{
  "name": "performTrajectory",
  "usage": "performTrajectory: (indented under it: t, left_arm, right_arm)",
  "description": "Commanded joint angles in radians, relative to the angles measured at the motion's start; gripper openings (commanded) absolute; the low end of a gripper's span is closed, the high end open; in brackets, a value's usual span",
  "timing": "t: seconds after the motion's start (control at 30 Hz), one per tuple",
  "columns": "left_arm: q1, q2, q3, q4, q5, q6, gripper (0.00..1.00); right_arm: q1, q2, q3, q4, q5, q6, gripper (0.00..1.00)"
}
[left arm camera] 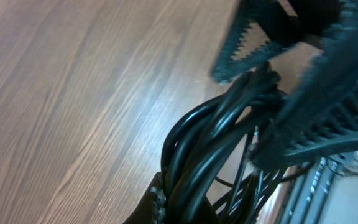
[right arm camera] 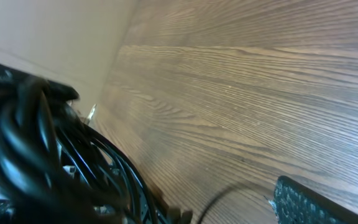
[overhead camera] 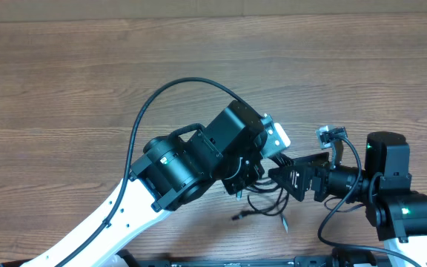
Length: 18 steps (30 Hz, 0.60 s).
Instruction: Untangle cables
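The cables (left arm camera: 210,137) are a bundle of thin black looped cords, and my left gripper (left arm camera: 188,208) is shut on them at the bottom of the left wrist view. My right gripper (left arm camera: 278,81) stands open with its toothed fingers (left arm camera: 328,106) on either side of the bundle's upper part. In the right wrist view the cables (right arm camera: 42,155) fill the left side, and one toothed pad (right arm camera: 306,202) shows at the lower right, apart from them. From overhead both grippers meet low and right of centre, left gripper (overhead camera: 258,176) and right gripper (overhead camera: 288,178), with loose strands (overhead camera: 265,204) trailing below.
Bare wooden table (overhead camera: 87,67) stretches to the left and far side. The left arm's thick black wire (overhead camera: 161,93) arcs over the table. The table's near edge and the arm bases (overhead camera: 406,215) lie close behind the grippers.
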Motion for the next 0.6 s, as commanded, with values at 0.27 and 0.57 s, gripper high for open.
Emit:
performTrajectory:
  t: [0.27, 0.57]
  left_arm:
    - [-0.009, -0.022, 0.024, 0.136, 0.150, 0.058, 0.06]
    - [-0.007, -0.022, 0.024, 0.103, -0.180, -0.195, 0.82]
  right_arm:
    - [0.003, -0.009, 0.003, 0.043, -0.171, -0.026, 0.04]
    - [0.002, -0.009, 0.003, 0.040, -0.014, 0.093, 0.04]
